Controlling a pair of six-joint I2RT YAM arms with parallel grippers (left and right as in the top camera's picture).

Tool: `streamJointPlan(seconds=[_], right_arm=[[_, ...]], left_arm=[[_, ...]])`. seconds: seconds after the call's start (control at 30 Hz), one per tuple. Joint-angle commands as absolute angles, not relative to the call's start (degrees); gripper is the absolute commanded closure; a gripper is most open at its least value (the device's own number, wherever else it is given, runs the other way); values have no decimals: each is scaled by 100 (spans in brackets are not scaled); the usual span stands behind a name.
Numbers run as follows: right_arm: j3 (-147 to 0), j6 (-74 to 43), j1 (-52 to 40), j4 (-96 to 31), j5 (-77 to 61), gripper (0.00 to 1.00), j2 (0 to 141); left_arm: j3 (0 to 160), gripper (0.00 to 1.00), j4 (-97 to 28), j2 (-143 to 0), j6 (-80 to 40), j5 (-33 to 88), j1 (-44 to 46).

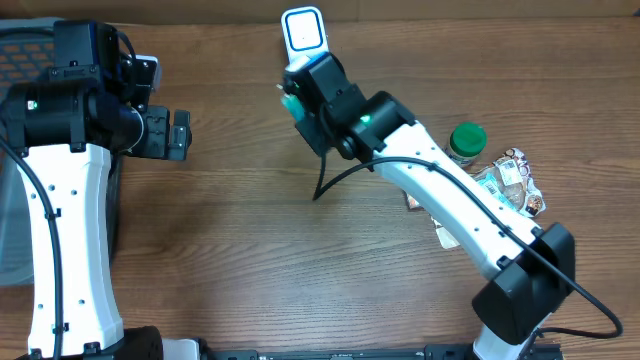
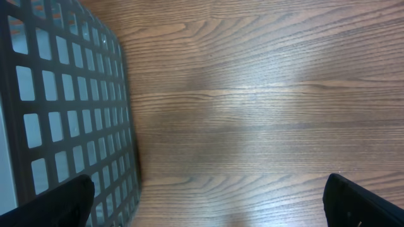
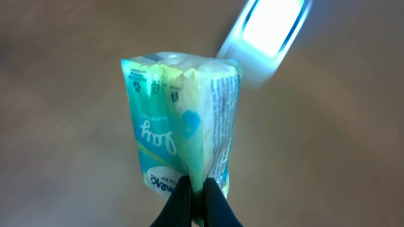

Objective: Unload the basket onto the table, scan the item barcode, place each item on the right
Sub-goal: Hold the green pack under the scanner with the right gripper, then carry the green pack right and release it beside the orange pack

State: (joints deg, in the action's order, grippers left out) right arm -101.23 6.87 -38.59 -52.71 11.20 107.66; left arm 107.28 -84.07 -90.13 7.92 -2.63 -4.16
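Pinching a crinkly plastic tissue pack (image 3: 180, 120), right tool (image 3: 197, 197) clenched; left tool (image 2: 211, 203) splayed

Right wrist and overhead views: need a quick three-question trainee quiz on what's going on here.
1. True or false: the right gripper is shut on the tissue pack.
2. The left gripper is: A) open and empty; B) shut and empty; C) shut on the pack.
3. What colour is the lid of the jar beside the right arm?
Key: 1 true; 2 A; 3 green.
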Motion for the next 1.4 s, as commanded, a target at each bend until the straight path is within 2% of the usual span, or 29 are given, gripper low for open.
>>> streamJointPlan(seconds=[0.0,0.13,0.3,0.53,0.77,0.8,0.9,1.13,1.37], right_arm=[[-10110,-1566,-3531,-6573,414,96,10718],[-9935,-2191,-3170,-7710,478,96,10718],[-9421,-2884,-2655,-8071,928,96,10718],[-8694,-2794,-1686,-7915,952,96,10718],[-8527,-2043,-1345,-7644,943,96,10722],[-8525,-1992,-1341,-7623,945,92,10722],[-8525,-1966,-1341,-7612,963,64,10722],[-8753,-2095,-1398,-8053,934,66,10516],[-8890,-2097,-1900,-8305,784,65,9161]], left_arm=[[10774,0,-8399,-9032,856,-276,-410],[10774,1,-8399,-9032,856,-276,-410],[10774,0,-8399,-9032,856,-276,-410],[10774,1,-8396,-9032,858,-276,-410],[10774,0,-8399,-9032,858,-276,-410],[10774,1,-8399,-9032,856,-276,-410],[10774,0,-8399,-9032,856,-276,-410],[10774,0,-8399,-9032,856,-276,-410],[10774,0,-8399,-9032,856,-276,-410]])
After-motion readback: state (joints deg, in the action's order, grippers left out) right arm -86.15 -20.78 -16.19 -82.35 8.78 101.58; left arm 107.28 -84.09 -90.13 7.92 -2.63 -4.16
